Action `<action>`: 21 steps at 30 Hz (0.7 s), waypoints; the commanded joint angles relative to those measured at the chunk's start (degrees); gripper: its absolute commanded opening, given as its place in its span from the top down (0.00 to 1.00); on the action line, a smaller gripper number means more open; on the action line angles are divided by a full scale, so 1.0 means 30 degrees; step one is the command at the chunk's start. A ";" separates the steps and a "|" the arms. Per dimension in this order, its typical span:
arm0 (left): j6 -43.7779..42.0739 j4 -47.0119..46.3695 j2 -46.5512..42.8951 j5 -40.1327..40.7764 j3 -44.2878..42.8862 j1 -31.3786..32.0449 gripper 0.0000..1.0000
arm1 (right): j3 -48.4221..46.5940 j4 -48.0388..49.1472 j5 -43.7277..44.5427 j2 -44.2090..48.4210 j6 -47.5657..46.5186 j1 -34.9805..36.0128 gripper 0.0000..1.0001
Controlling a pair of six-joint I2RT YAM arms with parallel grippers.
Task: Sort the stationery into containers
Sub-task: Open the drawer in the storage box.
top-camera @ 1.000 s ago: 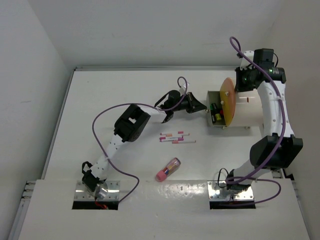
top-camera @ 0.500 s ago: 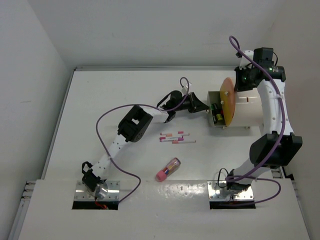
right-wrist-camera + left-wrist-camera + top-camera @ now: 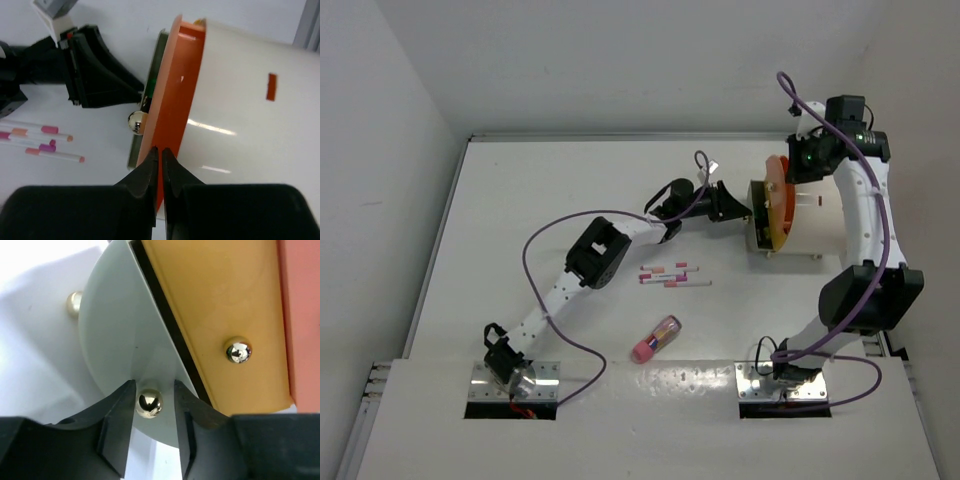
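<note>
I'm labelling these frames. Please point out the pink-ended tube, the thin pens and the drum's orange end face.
pink-ended tube [image 3: 658,336], top view, middle of its body.
thin pens [image 3: 663,277], top view, middle pen's shaft.
orange end face [image 3: 172,95], right wrist view, its rim.

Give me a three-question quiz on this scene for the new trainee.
1. True or false: the pink-ended tube lies inside the drum.
2. What sits between the left claw's fingers? A) a pen B) a round metal knob C) nothing
3. How many thin white pens lie on the table?
Key: 1 false; 2 B; 3 three.
</note>
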State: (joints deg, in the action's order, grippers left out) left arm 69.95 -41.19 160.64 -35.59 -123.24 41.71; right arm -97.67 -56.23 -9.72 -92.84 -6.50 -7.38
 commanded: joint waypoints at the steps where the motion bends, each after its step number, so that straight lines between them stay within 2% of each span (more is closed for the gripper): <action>1: -0.0702 -0.0947 0.0565 -0.0236 -0.1546 0.1270 0.56 | 0.0740 -0.2556 -0.0628 -0.1251 -0.0205 0.0290 0.94; 4: -0.0320 -0.1211 0.0800 0.0029 -0.1547 0.1505 0.57 | 0.0681 -0.2674 -0.0658 -0.1339 -0.0206 0.0349 0.95; 8: 0.0496 -0.2293 0.0830 0.0291 -0.1255 0.1623 0.74 | 0.0506 -0.2703 -0.0571 -0.1339 -0.0235 0.0350 0.95; 11: 0.0531 -0.2734 0.0333 0.0848 -0.0349 0.1477 0.76 | 0.0126 -0.2499 -0.0454 -0.1252 -0.0148 0.0350 0.91; 13: 0.0501 -0.3172 -0.0367 0.1402 0.0939 0.1213 0.76 | -0.0197 -0.2352 -0.0540 -0.1164 0.0086 0.0262 0.88; 17: 0.0237 -0.3058 -0.1075 0.1903 0.1793 0.0745 0.70 | -0.1221 -0.1766 -0.0950 -0.0988 0.0585 0.0116 0.88; 19: 0.0266 -0.2970 -0.1221 0.1845 0.1705 0.0656 0.65 | -0.2154 -0.1969 -0.1038 -0.1220 0.0818 0.0174 0.85; 21: 0.0296 -0.3056 -0.1541 0.1787 0.1909 0.0568 0.55 | -0.2802 -0.2029 -0.0865 -0.1281 0.0966 0.0174 0.76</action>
State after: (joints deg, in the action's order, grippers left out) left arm 71.16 -47.59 161.05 -30.76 -118.17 44.27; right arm -101.38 -63.53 -11.18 -98.21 -5.04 -6.66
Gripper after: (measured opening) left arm 0.434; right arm 0.203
